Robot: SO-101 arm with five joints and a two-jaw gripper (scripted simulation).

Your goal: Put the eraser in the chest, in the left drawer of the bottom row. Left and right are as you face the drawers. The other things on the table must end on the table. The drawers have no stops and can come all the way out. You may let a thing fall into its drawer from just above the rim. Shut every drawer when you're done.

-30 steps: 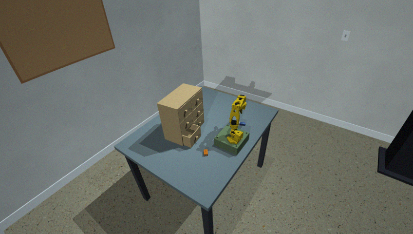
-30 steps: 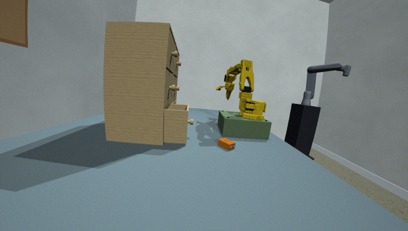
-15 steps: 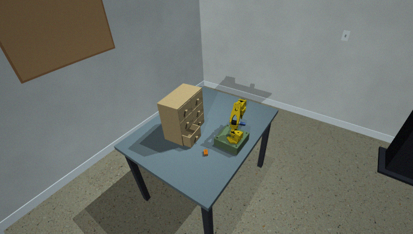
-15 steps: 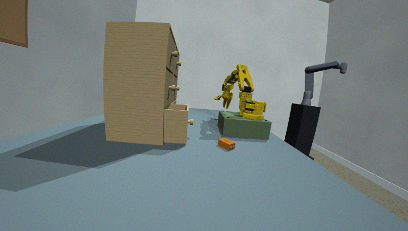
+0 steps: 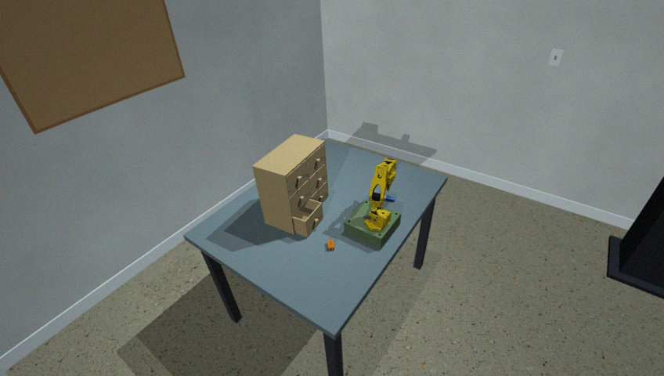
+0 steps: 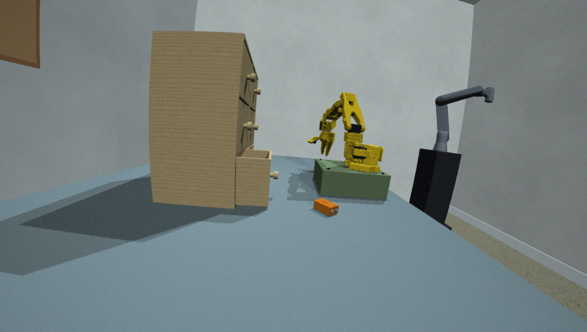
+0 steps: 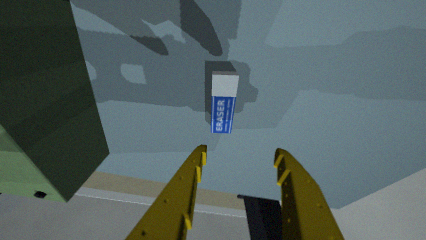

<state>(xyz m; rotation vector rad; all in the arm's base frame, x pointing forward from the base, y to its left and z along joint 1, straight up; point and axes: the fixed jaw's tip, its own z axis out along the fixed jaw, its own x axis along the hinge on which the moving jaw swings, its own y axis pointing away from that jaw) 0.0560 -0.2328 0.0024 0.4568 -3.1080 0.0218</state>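
Here we are, with the green box-shaped base [image 5: 362, 231] [image 6: 353, 185] [image 7: 45, 100] as our landmark, and the yellow robot arm [image 5: 378, 183] [image 6: 353, 113] standing on top of it. The yellow two-fingered claw [image 6: 321, 144] [image 7: 241, 151] hangs above the blue-grey table [image 5: 297, 274] [image 6: 288, 254] [image 7: 350, 130], open, nothing between its fingers! And there's the blue-and-white block eraser [image 5: 390, 198] [image 7: 223, 107], lying on the table near the base, on the side away from the orange block [image 5: 330, 244] [image 6: 325, 207], beyond the fingertips in the wrist view. Across from the base stands the light wooden chest [image 5: 275, 195] [image 6: 193, 119], its bottom-left wooden drawer [image 5: 307, 225] [image 6: 253, 179] pulled out toward the base, the others shut. The orange block rests on the table, near the base and apart from it.
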